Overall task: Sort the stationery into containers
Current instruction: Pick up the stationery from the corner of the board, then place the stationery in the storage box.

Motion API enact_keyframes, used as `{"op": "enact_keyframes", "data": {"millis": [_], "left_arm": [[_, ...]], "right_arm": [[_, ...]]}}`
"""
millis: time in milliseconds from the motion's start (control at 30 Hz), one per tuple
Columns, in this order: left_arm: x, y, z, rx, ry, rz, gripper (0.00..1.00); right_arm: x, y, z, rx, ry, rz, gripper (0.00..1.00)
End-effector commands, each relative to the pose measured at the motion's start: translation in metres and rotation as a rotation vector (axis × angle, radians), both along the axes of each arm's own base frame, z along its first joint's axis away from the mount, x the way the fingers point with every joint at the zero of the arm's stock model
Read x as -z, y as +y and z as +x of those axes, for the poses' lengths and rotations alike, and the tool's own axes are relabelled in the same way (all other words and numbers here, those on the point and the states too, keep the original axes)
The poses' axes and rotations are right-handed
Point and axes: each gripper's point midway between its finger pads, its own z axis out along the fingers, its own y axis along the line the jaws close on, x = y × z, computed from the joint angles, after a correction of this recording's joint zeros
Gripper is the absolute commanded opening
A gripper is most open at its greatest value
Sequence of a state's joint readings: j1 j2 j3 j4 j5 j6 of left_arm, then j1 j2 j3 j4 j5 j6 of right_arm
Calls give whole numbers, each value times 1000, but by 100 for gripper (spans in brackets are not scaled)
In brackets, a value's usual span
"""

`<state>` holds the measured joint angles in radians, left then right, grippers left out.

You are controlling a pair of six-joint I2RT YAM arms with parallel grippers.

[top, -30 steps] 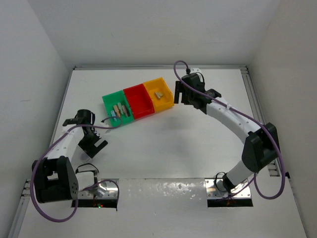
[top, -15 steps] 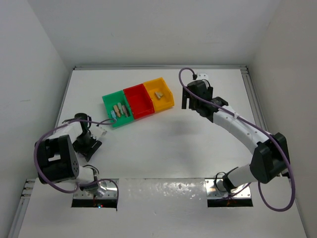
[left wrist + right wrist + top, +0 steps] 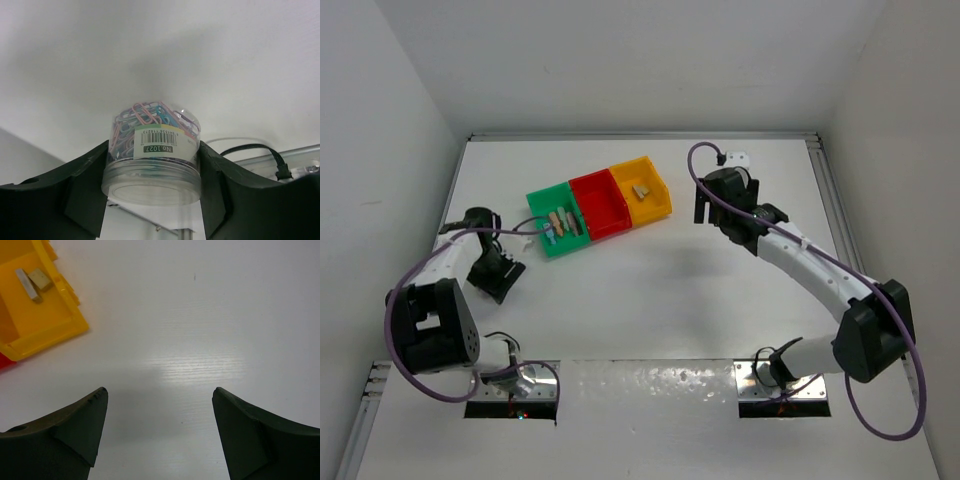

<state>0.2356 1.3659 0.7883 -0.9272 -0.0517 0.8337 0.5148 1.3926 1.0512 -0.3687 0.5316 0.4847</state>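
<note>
Three bins (image 3: 599, 204); one paper-clip tub (image 3: 152, 165); two yellow-bin pieces (image 3: 39, 279).

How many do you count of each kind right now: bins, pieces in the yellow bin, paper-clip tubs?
Bins: 3 (green bin, red bin, yellow bin)
Pieces in the yellow bin: 2 (grey bar, beige block)
Paper-clip tubs: 1 (paper-clip tub in the left gripper)
Total: 6

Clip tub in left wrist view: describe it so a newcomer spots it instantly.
On the table, left of the green bin, find the left gripper. The clip tub sits between its fingers, touched on both sides. It is the only round, clear container, full of coloured paper clips with a barcode label; the bins are opaque rectangles.
</note>
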Motion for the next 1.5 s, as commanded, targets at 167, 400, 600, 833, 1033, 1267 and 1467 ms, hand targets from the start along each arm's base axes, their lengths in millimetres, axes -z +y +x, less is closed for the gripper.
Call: {"op": "enact_keyframes", "data": {"millis": [167,400,600,833,1033,1267,1467], "left_arm": [[-125,-47,135,158,-287,-12,0],[-138,-164,247,320,-297,-35,0],[-106,-226,287,381,-309,-18,0],[-81,-244,294,413,-338,-12,0],[-45,-242,281,414,-227,-8,0],[-14,-244,278,393,-199,6,22],[-23,-253,294,374,-283,-21,46]], "right_arm": [[-24,-6,1,16,-82,36,84],[-8,-17,-16,31,-40,46,84],[0,-30,-31,64,-41,58,84],[17,-44,-49,102,-14,51,84],[16,-47,-51,115,-14,47,84],[18,-49,-53,122,-15,47,84],[14,-47,-53,113,-17,57,84]]}}
